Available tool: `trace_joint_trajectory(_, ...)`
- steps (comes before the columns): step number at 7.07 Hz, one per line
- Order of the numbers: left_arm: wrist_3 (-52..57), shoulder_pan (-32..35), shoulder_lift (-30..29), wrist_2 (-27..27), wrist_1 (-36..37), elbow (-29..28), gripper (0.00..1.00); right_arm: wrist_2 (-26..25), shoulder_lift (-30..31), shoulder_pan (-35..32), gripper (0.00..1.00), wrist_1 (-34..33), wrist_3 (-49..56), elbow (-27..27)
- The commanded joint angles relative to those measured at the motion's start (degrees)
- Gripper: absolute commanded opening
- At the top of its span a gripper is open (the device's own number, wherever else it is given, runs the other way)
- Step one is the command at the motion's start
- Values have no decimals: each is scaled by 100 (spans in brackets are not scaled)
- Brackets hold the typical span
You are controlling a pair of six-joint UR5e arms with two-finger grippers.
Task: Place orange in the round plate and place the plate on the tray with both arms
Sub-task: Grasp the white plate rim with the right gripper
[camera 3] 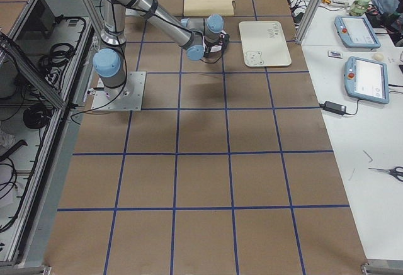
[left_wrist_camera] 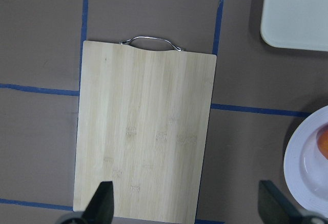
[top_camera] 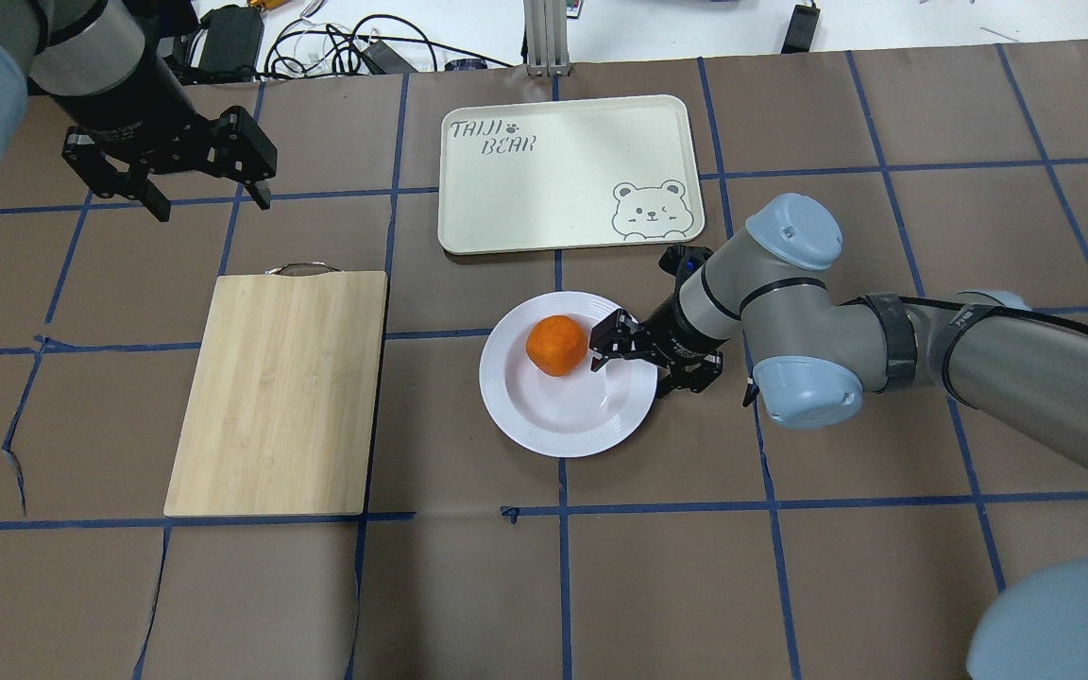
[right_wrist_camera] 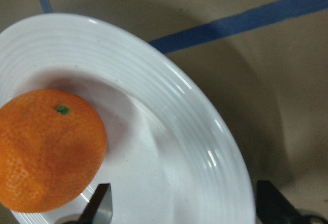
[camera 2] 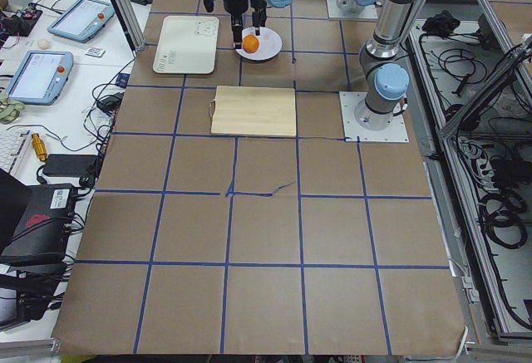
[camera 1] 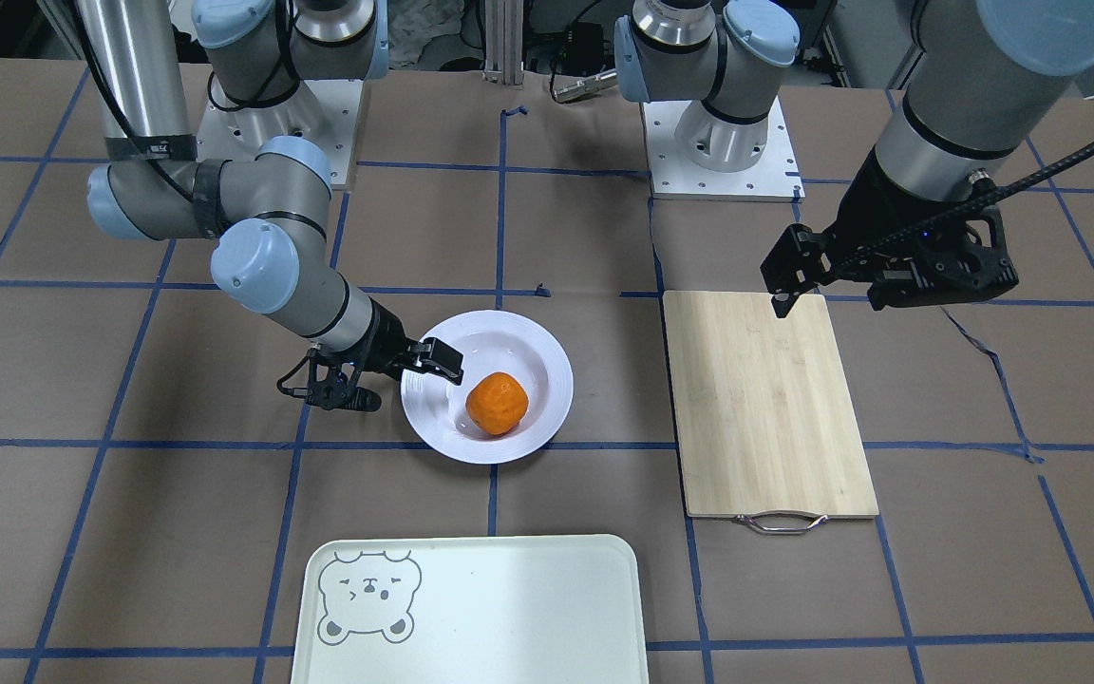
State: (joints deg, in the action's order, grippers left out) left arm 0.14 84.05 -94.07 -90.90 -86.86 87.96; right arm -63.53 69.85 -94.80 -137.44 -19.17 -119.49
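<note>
The orange (camera 1: 496, 403) (top_camera: 557, 345) (right_wrist_camera: 48, 149) lies inside the round plate (camera 1: 547, 366) (top_camera: 553, 434) (right_wrist_camera: 169, 90), which rests on the table. My right gripper (camera 1: 405, 380) (top_camera: 638, 366) is open and low at the plate's edge. One finger is over the plate's inside near the orange, the other outside the rim. My left gripper (camera 1: 832, 294) (top_camera: 212, 206) (left_wrist_camera: 187, 208) hangs open and empty, high above the table near the cutting board. The tray (camera 1: 509, 608) (top_camera: 563, 170) lies empty just beyond the plate, on the side away from my base.
A bamboo cutting board (camera 1: 765, 399) (top_camera: 280, 387) (left_wrist_camera: 146, 137) with a metal handle lies flat on my left side, bare. Brown paper with blue tape lines covers the table. Cables and tablets lie past the table's far edge.
</note>
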Motion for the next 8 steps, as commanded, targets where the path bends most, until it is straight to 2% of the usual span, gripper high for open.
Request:
trace_joint_trajectory(1, -5, -3, 47, 11, 11, -94, 100, -1, -103, -118, 96, -186, -96, -39)
trace_joint_trajectory(2, -5, -3, 47, 3, 11, -8, 100, -10, -112, -118, 86, -291, -78, -153)
trace_joint_trajectory(3, 3, -3, 55, 3, 3, -7, 100, -10, -120, -118, 73, -397, -78, -276)
trace_joint_trajectory(6, 12, 23, 21, 2, -6, 28, 100, -19, -103, -118, 14, -424, -131, -251)
trace_joint_trajectory(7, 12, 23, -6, 11, -6, 80, 100, -19, -59, -109, 3, -407, -140, -207)
trace_joint_trajectory(8, 12, 23, 38, 3, -6, 203, 100, -10, -50, -109, 0, -398, -157, -128)
